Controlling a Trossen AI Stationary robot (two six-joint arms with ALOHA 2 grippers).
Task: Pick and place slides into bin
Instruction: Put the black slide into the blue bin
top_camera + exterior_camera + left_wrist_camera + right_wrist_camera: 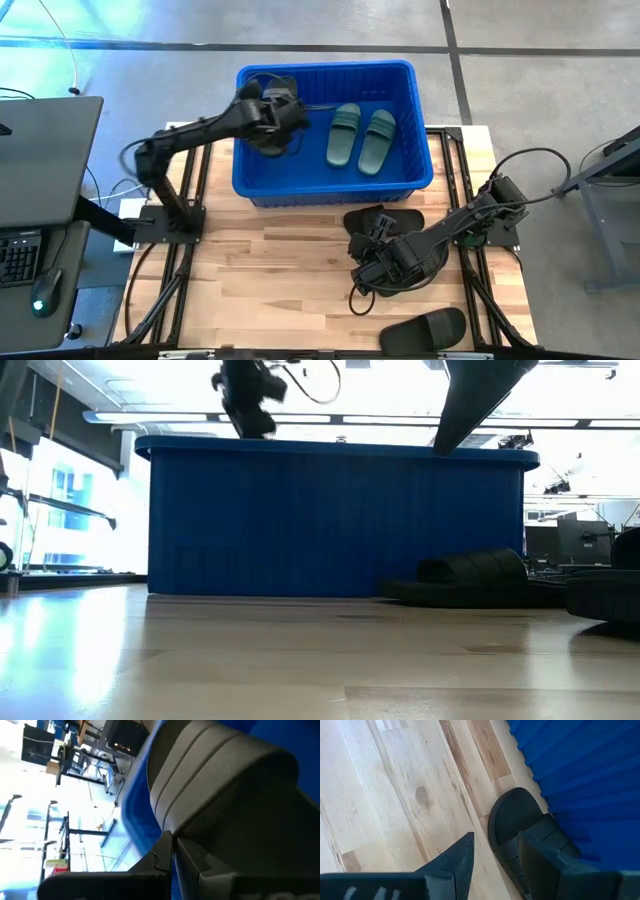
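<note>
The blue bin (330, 185) stands at the table's far middle, with two green slides (360, 138) lying side by side on its floor. My left gripper (272, 118) is over the bin's left part, above the rim (245, 405), shut on a black slide (225, 795). My right gripper (512, 865) (362, 248) is open, well above the table in front of the bin. Beyond its fingertips is the rounded end of a second black slide (512, 817), which lies flat beside the bin's near wall (385, 217). A third black slide (425, 330) lies at the near edge. My left gripper pinches the black slide between its two fingers (210, 865). The ridged strap (200, 765) stands just beyond the fingertips. The fingers hide the exact spot. The slide is lifted clear, over the inside of the bin. My right gripper: neither finger touches the second slide.
The low view shows the second slide (470, 580) before the bin's wall (330, 520) and another dark slide at the right edge (605, 600). A desk with a keyboard and mouse (40, 250) stands left of the table. Bare wood lies at the near left (260, 290).
</note>
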